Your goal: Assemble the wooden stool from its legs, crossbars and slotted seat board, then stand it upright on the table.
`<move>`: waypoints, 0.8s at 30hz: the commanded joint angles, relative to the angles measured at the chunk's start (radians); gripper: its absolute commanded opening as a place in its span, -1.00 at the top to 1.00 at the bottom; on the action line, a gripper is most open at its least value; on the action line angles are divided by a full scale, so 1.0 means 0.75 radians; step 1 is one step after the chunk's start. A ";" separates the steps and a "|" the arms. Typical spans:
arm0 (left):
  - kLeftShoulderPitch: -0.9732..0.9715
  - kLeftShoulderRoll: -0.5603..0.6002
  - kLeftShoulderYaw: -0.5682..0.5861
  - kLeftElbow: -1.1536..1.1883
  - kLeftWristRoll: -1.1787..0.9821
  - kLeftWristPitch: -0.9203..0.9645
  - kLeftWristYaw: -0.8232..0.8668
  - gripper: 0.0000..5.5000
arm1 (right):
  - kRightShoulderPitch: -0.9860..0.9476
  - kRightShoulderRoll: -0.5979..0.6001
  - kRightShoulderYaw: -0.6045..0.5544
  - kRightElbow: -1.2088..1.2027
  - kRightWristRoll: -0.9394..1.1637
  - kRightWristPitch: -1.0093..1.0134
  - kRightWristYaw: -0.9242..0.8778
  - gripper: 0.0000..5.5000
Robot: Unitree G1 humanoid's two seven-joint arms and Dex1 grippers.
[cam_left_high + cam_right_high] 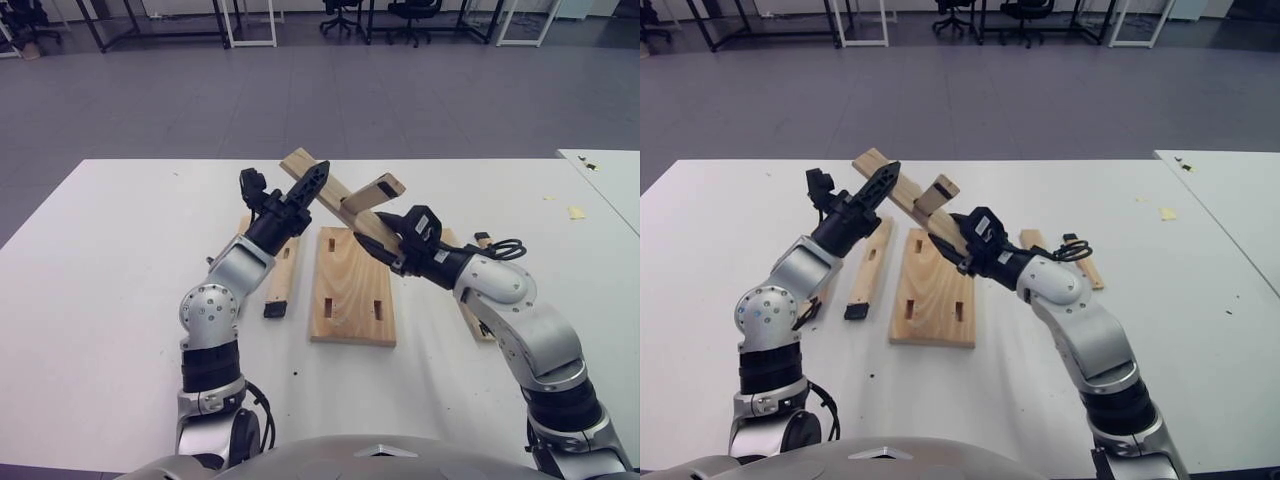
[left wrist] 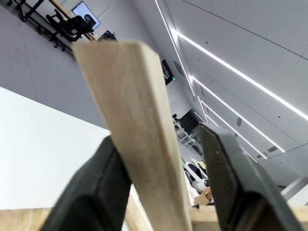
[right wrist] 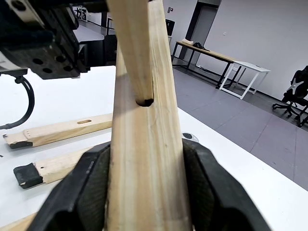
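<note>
Right gripper (image 3: 144,168): my two black padded fingers are clamped on the flat faces of the wooden leg (image 1: 342,202), on its lower half. The leg is a pale, smooth, square-edged bar. I hold it in the air, slanting up toward the far left above the seat board.

Crossbar (image 1: 385,187): a narrower bar of the same wood. One end is seated in a slot in the leg just past my right fingers, and the other end stands free.

Left gripper (image 1: 316,180): its fingers straddle the leg's upper end but are not clamped. One pad lies against the wood; there is a gap at the other.

Seat board (image 1: 352,290): a flat, light-grained rectangle with cut slots, lying on the white table (image 1: 120,250) directly beneath the held leg.

Loose leg (image 1: 283,270): it lies flat just left of the board, with a black cap (image 1: 275,310) on its near end. A second loose leg (image 1: 1092,275) lies to the right of the board, beyond my right arm.

Clearance: bare table lies wide to the left and right of the parts. The table's far edge is well beyond the raised leg.
</note>
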 commanded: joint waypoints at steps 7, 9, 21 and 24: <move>-0.011 0.025 0.004 0.014 -0.038 0.013 0.033 0.60 | 0.009 0.006 0.003 0.013 0.031 -0.049 0.047 0.25; 0.001 0.020 0.032 -0.013 -0.080 0.010 0.086 0.62 | 0.016 0.010 -0.002 0.013 0.042 -0.034 0.046 0.05; 0.461 0.247 0.113 -0.717 -0.037 0.081 0.596 0.63 | 0.382 -0.230 -0.070 0.079 -0.110 -0.082 0.059 -0.14; 0.567 0.209 0.068 -0.727 -0.009 0.036 0.612 0.63 | 0.383 -0.179 -0.049 0.177 -0.189 -0.071 -0.035 -0.14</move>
